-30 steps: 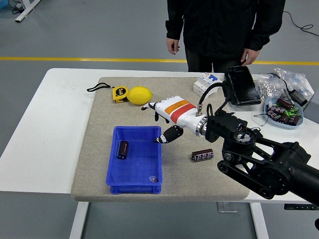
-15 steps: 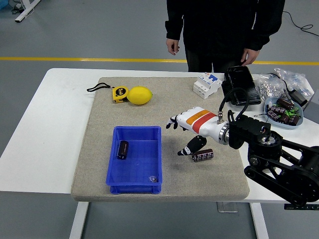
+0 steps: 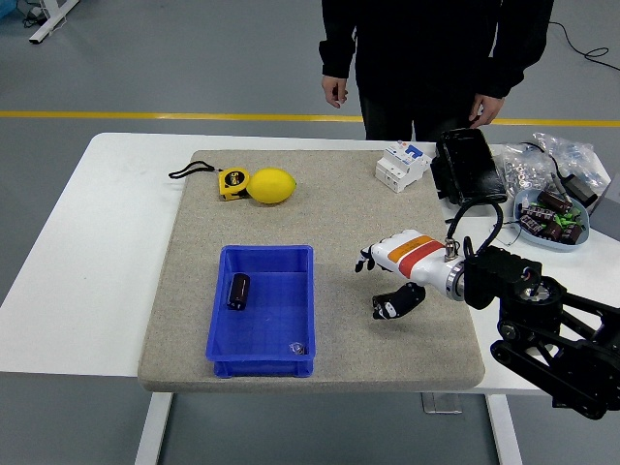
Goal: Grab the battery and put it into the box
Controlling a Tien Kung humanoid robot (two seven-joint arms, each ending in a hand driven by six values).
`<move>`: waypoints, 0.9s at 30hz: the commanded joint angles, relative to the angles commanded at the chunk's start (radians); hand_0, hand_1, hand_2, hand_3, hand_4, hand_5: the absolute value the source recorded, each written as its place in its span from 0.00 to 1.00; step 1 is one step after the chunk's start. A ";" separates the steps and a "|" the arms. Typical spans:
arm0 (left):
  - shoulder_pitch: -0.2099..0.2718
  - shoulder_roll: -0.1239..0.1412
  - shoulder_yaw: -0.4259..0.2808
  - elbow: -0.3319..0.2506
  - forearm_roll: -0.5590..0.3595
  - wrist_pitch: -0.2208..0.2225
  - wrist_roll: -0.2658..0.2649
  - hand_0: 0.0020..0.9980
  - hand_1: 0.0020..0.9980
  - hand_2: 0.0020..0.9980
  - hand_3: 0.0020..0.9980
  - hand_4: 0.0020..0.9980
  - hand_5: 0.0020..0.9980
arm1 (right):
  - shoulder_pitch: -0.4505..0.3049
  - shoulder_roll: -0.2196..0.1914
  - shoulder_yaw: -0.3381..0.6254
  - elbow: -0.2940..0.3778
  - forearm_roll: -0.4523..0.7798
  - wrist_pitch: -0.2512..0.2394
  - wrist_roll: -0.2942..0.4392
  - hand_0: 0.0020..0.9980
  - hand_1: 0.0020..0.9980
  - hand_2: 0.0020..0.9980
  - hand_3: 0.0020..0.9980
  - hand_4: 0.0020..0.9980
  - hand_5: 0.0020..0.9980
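A blue box (image 3: 221, 334) sits on the grey mat's front left, with one dark cylindrical battery (image 3: 238, 291) lying inside near its left wall. A second battery (image 3: 386, 310) lies on the mat to the right of the box, mostly hidden under the thumb of my right hand (image 3: 377, 286). That white hand with the orange and red stripe hovers just over this battery. Its fingers (image 3: 369, 260) are spread and hold nothing. The left arm is out of the picture.
At the mat's back lie a yellow lemon (image 3: 272, 185), a tape measure (image 3: 232, 182) and a white breaker (image 3: 402, 164). On the right are a black case (image 3: 468, 167) and a bowl of batteries (image 3: 550, 219). A person stands at the far side, hands hanging.
My right hand has drawn back to the right from the box's edge and come down over the battery on the mat. The battery in the box has stayed put.
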 joint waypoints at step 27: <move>0.006 -0.007 0.017 0.000 -0.004 -0.006 0.003 0.76 0.71 0.73 0.62 0.70 0.61 | -0.056 0.038 0.020 -0.115 0.019 -0.095 0.020 0.34 0.43 0.48 0.52 0.91 0.23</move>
